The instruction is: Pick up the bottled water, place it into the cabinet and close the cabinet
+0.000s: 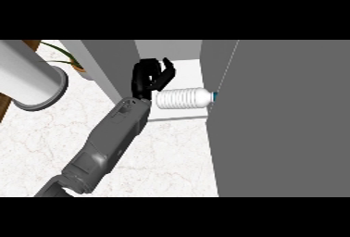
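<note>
One bottled water (181, 98) lies sideways beside one left hand (149, 76).

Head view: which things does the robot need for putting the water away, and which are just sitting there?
Needed: bottled water, lying on its side; cabinet; left hand, beside the bottle.

Just there: potted plant; white cylinder; counter.

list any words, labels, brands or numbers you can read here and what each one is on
None: no readable text shows in the head view.
The bottled water lies on its side, ribbed and white with a blue cap, and shows no label.
The cabinet, the left hand, the white cylinder and the marble counter bear no writing or signs.
</note>
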Tool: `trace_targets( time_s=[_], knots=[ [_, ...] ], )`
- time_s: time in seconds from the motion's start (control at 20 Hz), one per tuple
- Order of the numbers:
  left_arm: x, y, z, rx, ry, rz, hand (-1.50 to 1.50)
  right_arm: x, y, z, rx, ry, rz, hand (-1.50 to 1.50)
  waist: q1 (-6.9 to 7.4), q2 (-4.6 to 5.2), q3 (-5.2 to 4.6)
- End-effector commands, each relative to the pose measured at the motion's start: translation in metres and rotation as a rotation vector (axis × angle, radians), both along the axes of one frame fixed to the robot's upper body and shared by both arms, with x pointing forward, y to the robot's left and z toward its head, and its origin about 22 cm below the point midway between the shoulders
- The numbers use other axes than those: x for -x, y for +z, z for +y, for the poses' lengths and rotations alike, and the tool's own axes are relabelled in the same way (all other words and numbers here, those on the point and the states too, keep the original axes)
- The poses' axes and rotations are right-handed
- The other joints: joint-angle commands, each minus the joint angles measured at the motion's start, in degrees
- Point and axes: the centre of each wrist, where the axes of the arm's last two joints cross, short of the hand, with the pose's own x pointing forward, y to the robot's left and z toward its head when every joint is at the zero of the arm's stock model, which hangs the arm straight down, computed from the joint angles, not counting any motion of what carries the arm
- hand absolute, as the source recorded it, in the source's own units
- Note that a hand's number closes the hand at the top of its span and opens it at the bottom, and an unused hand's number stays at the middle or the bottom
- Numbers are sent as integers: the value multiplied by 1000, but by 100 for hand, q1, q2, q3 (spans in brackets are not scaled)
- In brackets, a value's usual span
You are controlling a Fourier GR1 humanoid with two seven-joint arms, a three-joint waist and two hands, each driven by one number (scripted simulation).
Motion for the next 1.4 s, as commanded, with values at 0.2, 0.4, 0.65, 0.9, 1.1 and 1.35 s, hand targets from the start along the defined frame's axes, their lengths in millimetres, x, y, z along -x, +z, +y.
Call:
trace_targets(
  time_s=[0.2,0.4,0.65,0.9,1.1,1.35],
  knots=[
    [-11,1,6,-189,108,-13,-150,1,15,2,-76,16,-19,-150,-37,38,-3],
    [-21,21,-3,-177,125,-60,-150,-3,20,3,-61,26,-57,-150,-87,80,-8],
    [-24,39,-6,34,41,-224,-150,-2,13,-5,-57,24,-44,-150,5,64,-17],
    [-21,46,-18,230,-128,-322,150,-5,13,0,-69,50,-39,-150,9,58,-14],
    [-18,42,-20,274,-197,-307,150,-4,20,3,-64,75,-28,-150,-6,-10,-6],
    [-5,30,-22,335,-243,-281,150,-1,31,11,-61,56,-41,-150,139,-88,-5]
  ],
)
